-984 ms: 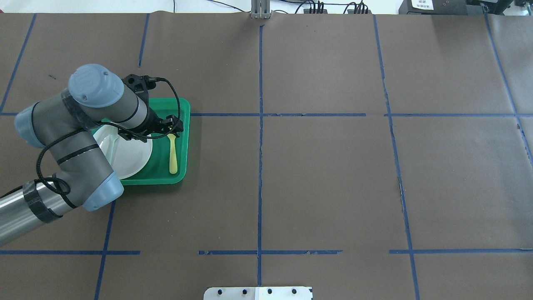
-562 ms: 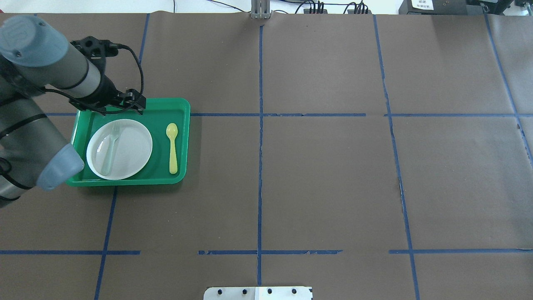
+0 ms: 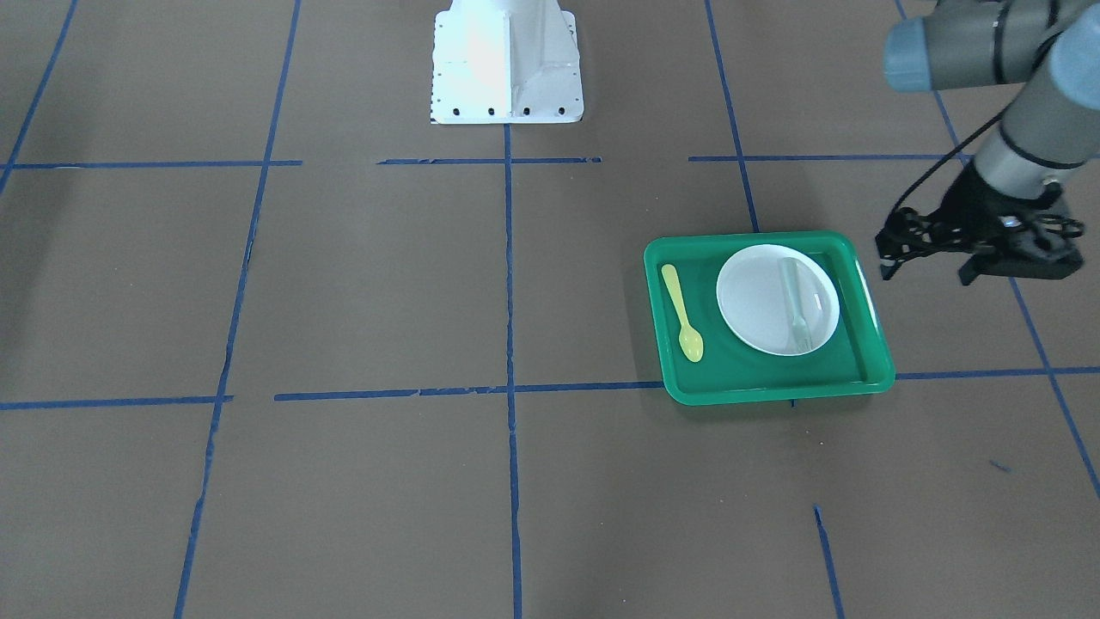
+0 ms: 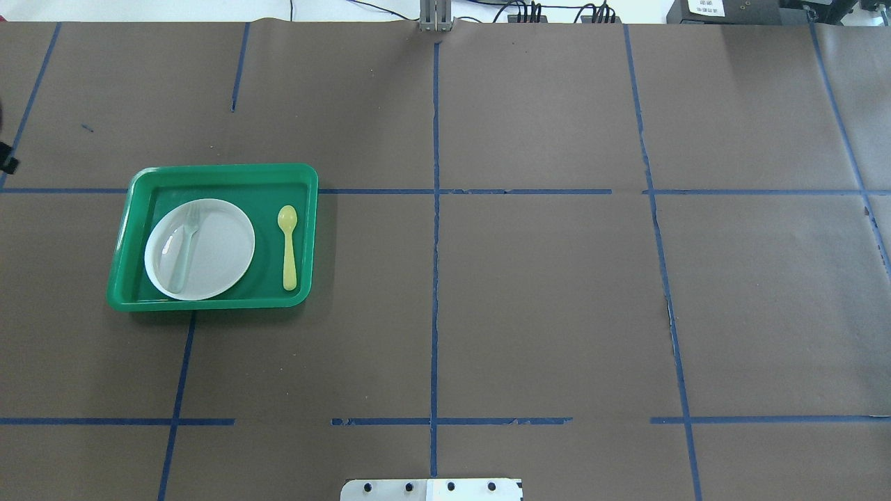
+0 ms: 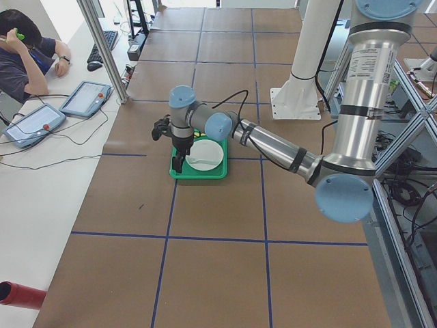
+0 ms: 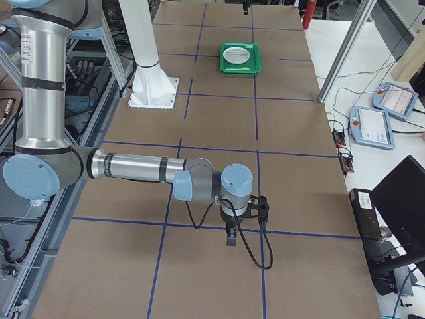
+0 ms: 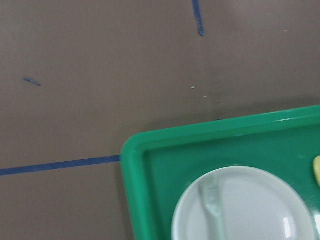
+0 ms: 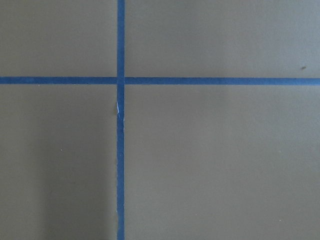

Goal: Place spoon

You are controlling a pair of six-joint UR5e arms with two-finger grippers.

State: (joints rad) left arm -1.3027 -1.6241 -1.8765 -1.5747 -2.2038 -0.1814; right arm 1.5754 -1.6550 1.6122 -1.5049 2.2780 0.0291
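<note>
The pale-yellow spoon (image 4: 288,247) lies flat in the green tray (image 4: 223,169), right of the white plate (image 4: 216,257), with its bowl pointing away from me. It also shows in the front view (image 3: 683,314) and as a sliver in the left wrist view (image 7: 317,170). My left gripper (image 3: 926,273) hangs open and empty just outside the tray's edge (image 3: 872,301), apart from the spoon. My right gripper (image 6: 230,236) hovers far off over bare table; it is open.
A pale grey-green fork (image 4: 184,247) lies on the plate. The table is brown paper with blue tape lines (image 4: 435,243). The white robot base (image 3: 505,60) stands at the near edge. An operator sits beyond the table's far edge.
My left arm let go of the spoon's area and drew back left from the tray, leaving the overhead view. The spoon stays lying in the tray.
</note>
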